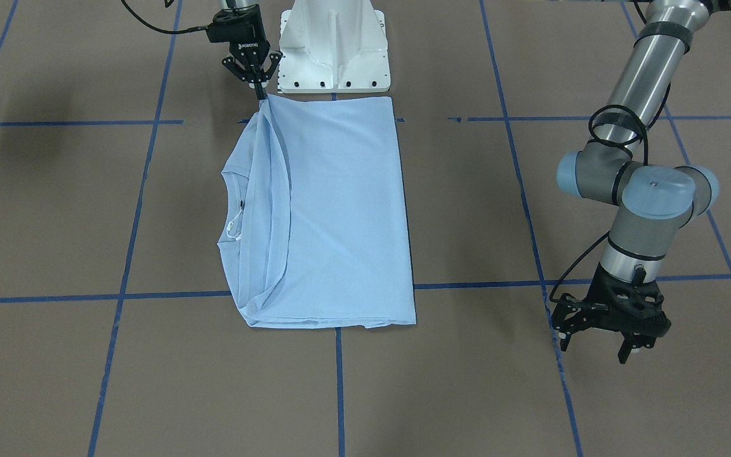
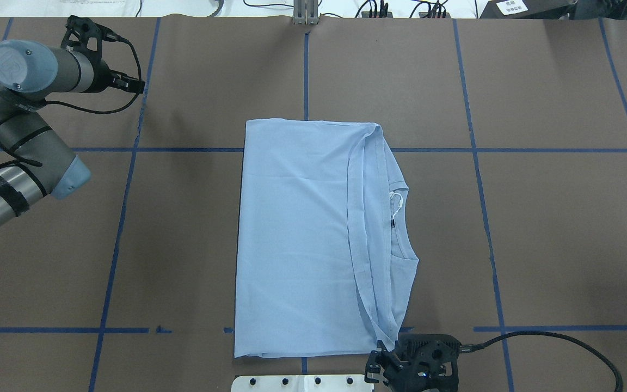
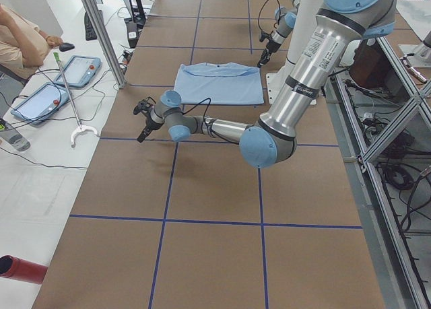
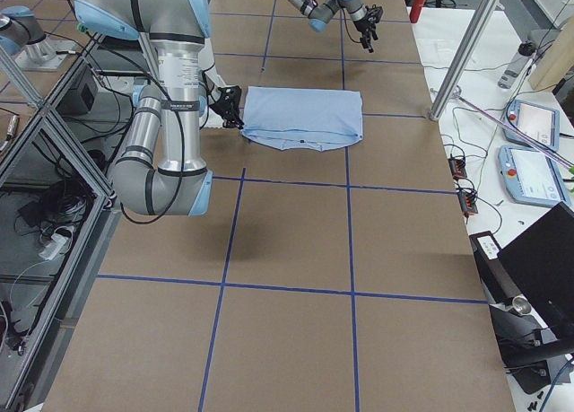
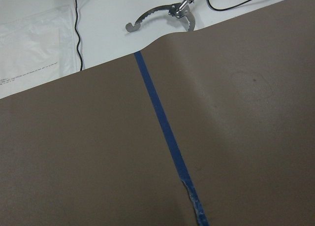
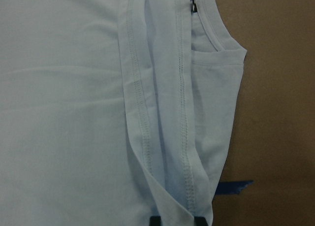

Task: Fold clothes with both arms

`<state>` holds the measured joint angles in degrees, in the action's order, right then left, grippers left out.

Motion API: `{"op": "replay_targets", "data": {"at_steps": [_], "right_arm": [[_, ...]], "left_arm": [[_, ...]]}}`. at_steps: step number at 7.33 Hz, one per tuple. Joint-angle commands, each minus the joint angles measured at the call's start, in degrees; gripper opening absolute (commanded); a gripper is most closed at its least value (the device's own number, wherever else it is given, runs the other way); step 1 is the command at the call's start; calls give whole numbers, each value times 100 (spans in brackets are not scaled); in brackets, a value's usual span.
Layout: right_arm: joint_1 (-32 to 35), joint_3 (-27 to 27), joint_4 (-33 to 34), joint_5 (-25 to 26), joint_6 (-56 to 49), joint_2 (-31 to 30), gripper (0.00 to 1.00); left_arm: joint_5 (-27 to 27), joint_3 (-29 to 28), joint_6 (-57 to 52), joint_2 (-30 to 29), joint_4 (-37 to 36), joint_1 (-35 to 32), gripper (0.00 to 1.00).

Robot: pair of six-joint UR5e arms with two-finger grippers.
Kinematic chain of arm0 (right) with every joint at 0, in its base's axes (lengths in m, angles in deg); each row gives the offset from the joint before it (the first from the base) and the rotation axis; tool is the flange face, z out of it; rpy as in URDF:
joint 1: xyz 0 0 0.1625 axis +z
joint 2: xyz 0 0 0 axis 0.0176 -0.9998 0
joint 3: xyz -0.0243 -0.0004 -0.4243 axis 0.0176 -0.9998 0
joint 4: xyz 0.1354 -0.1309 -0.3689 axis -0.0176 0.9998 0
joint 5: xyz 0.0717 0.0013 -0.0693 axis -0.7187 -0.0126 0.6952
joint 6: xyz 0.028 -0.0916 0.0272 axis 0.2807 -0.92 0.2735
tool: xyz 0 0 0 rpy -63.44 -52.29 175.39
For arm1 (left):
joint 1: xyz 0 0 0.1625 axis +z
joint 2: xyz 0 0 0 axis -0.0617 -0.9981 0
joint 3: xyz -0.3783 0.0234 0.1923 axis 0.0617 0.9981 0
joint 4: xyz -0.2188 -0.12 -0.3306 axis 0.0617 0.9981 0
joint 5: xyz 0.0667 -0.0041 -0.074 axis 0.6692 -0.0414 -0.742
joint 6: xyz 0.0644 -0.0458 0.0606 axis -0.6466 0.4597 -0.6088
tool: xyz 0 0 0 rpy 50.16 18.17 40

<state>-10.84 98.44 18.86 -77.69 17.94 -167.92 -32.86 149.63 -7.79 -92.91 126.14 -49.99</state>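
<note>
The light blue T-shirt point(image 1: 334, 209) lies flat on the brown table, folded into a rectangle. Its sleeves are tucked in, and the ribbed collar point(image 1: 233, 190) and white neck tag point(image 1: 233, 227) show at one side. The chest print is hidden. My right gripper point(image 1: 261, 95) is beside the pedestal, slightly open at the shirt's near collar-side corner. In the right wrist view point(image 6: 177, 220) the hem fold runs between its fingertips. It also shows in the overhead view point(image 2: 388, 347). My left gripper point(image 1: 594, 348) is open and empty. It hovers over bare table, far from the shirt.
The white pedestal base point(image 1: 334, 51) stands right behind the shirt's near edge. Blue tape lines point(image 1: 340, 381) grid the table. The table's far edge and a metal grabber tool point(image 5: 162, 14) lie beyond my left gripper. Tablets point(image 3: 77, 70) and a person sit past that edge.
</note>
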Motion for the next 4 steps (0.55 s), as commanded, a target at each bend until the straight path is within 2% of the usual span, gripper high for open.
{"op": "replay_targets", "data": {"at_steps": [1,3,4], "right_arm": [[435,44,-56,-433,-851,78,100],[684,-174,-13,-750,-1713,410,97],[736,-393,49,-786,-1881,603,47]], "left_arm": [[0,3,3,3,2,0,100],[0,12,81,12,2,0,100],[0,3,143,12,71,0,100]]}}
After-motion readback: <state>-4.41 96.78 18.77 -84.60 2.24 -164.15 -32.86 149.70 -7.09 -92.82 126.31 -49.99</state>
